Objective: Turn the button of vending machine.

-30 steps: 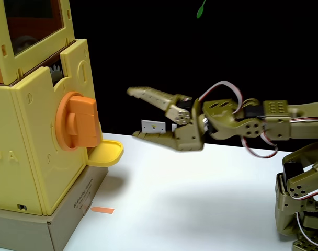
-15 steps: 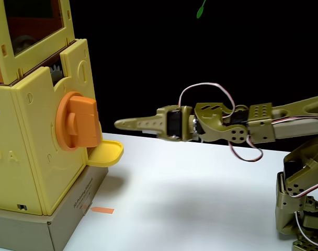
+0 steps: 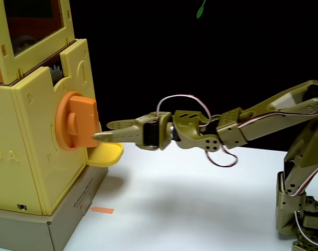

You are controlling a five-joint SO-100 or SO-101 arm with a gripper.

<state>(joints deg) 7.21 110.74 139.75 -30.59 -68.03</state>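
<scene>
Pale-yellow plastic makes up the vending machine [image 3: 38, 130], which stands at the left on a grey cardboard box [image 3: 54, 222] on the white bench [image 3: 190, 198]. Half a second back the olive arm [image 3: 263, 120] ended well short of it; now it has stretched leftward and dipped, so the fingers [image 3: 104, 132] sit just beside the button [image 3: 78, 121], the lower tip at its lower right edge, though I cannot tell whether it touches. The fingers stand wide apart, one above the other, holding nothing. The button, an orange disc with a raised bar, sits on the machine's front face. Below it, the small yellow tray [image 3: 108, 155] juts out with nothing visible in it. An orange strip [image 3: 102, 210] lies on the bench.
</scene>
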